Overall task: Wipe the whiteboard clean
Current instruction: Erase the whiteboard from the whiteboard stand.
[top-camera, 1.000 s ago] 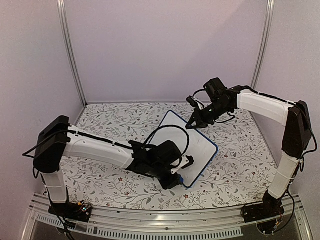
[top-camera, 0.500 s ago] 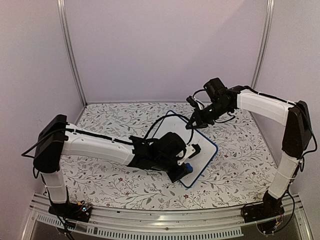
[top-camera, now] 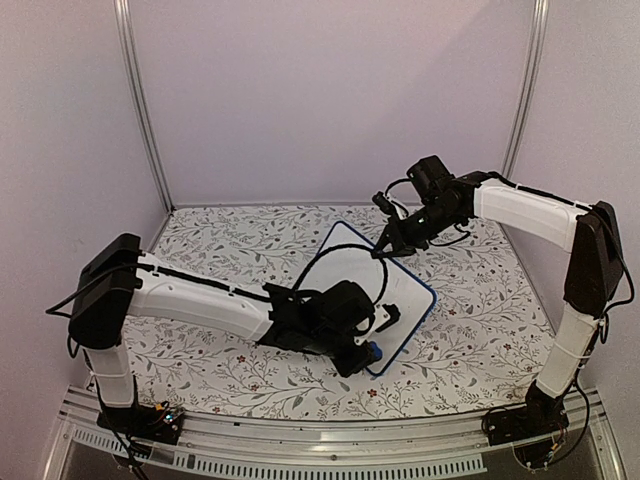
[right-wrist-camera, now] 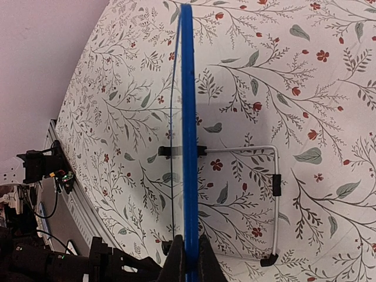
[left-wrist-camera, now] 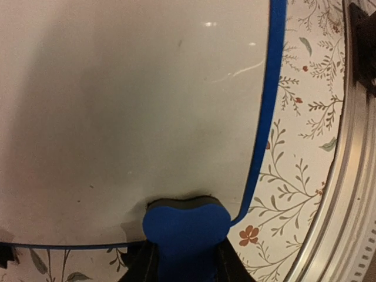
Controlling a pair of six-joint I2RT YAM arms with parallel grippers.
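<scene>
One stroke moved left tool (top-camera: pixel 366 354) and eraser (left-wrist-camera: pixel 187 226) to whiteboard (top-camera: pixel 347 263) corner.

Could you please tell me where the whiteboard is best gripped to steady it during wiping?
Pinch the whiteboard by its thin blue frame at the far edge, coming from the far side, as the right tool does. The board looks tilted with that edge off the table, and the white face stays open for the eraser.
</scene>
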